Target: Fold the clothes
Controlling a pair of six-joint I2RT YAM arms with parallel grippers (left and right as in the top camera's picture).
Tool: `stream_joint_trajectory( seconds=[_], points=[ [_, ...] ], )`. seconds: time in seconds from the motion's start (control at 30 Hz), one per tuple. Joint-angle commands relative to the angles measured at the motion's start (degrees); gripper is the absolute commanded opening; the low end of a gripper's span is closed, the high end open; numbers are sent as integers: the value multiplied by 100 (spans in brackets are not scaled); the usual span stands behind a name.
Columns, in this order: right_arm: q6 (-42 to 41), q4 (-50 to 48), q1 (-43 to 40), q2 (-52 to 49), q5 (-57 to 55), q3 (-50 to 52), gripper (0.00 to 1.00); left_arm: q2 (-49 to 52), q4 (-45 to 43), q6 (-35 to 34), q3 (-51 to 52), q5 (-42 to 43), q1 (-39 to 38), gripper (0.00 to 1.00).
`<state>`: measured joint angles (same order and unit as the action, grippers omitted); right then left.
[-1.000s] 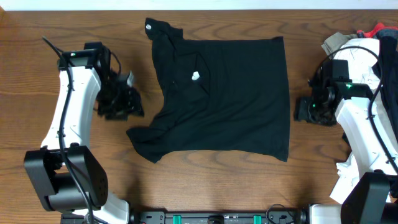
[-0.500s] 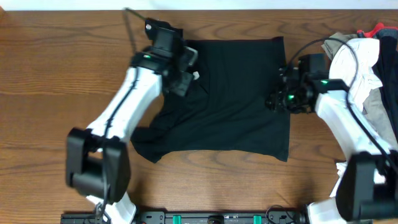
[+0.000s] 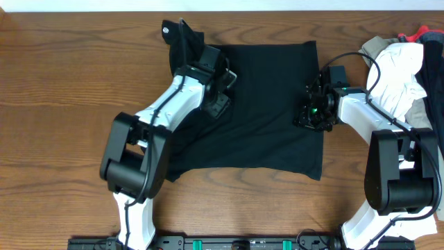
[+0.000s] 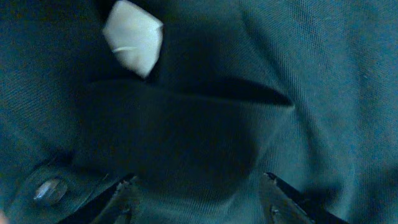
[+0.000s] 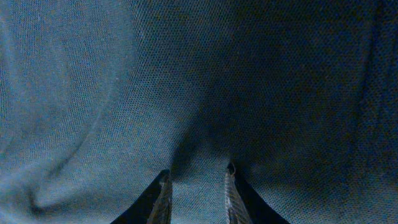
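Black shirt [image 3: 270, 118] (white patch [image 4: 132, 36]) on brown wood-grain table [image 3: 69, 90].

the counter [image 3: 55, 104] lies bare along its whole left side, in a strip at the far edge, and in front of the near hem of the shirt [image 3: 270, 132]. the left arm [image 3: 163, 114] slants across the shirt's left half up to the collar and bars that side. the right arm [image 3: 361, 114] reaches in over the shirt's right edge. a pile of clothes [image 3: 406, 59] fills the far right corner, just beside that arm. between the two arms the shirt's middle is uncovered.
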<state>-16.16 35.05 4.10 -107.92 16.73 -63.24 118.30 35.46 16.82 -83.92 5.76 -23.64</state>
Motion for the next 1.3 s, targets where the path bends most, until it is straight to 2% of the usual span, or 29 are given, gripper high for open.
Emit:
stream_joint_trajectory(
  seconds=[0.0,0.1,0.13,0.23,0.3,0.4,0.7,0.83,1.0,1.2,1.27],
  points=[
    [-98,-15,-4,-229,-118,-7,27,210,-26,94,-42,-63,-44,65],
    [-96,-2,-4,-273,-155,-7,27,280,-22,94,-42,-66,-44,63],
    [-96,2,-4,-275,-175,-7,27,280,-24,94,-42,-66,-44,52],
    [-96,4,-7,-278,-195,-7,27,243,-20,68,-57,-170,-44,12],
    [-96,9,-7,-278,-199,-7,27,173,4,-177,-96,-448,-44,6],
    [-96,57,-4,-278,-199,-7,27,-26,48,-494,-118,-848,-44,6],
    [-96,424,-4,-278,-627,-7,26,-448,529,-824,-118,-2267,125,6],
    [-94,468,-4,-278,-645,-4,25,-448,774,-1193,-116,-2498,431,6],
    [-96,566,-7,-278,-835,-4,25,-448,1115,-2267,-116,-2916,1067,6],
    [-48,702,-7,-278,-1095,-4,24,-448,1333,-3217,-116,-2920,1853,6],
    [-46,717,-7,-278,-1095,-4,24,-448,1384,-3501,-116,-2916,2090,9]
  ],
)
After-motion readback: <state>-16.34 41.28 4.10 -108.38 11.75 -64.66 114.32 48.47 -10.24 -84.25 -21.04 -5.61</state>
